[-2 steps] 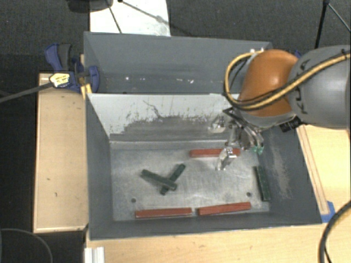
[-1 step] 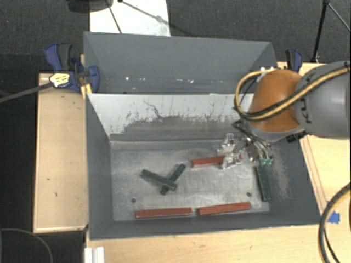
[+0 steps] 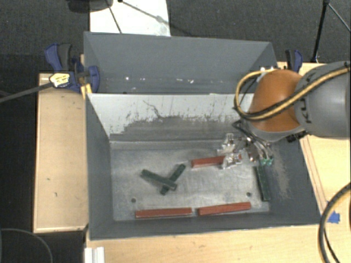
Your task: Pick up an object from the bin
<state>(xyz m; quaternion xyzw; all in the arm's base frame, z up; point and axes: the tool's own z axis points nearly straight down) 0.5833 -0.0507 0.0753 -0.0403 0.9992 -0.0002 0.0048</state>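
My gripper is low in the right half of the bin, below the orange wrist cover. A short red-brown bar lies just left of it, its right end reaching the gripper's metal tip. Just right of the gripper and below it, a dark green bar lies lengthwise along the right wall. Two dark green bars lie crossed further left on the bin floor.
Two longer red-brown bars lie end to end along the bin's front wall. The arm and its yellow-black cables come in over the right rim.
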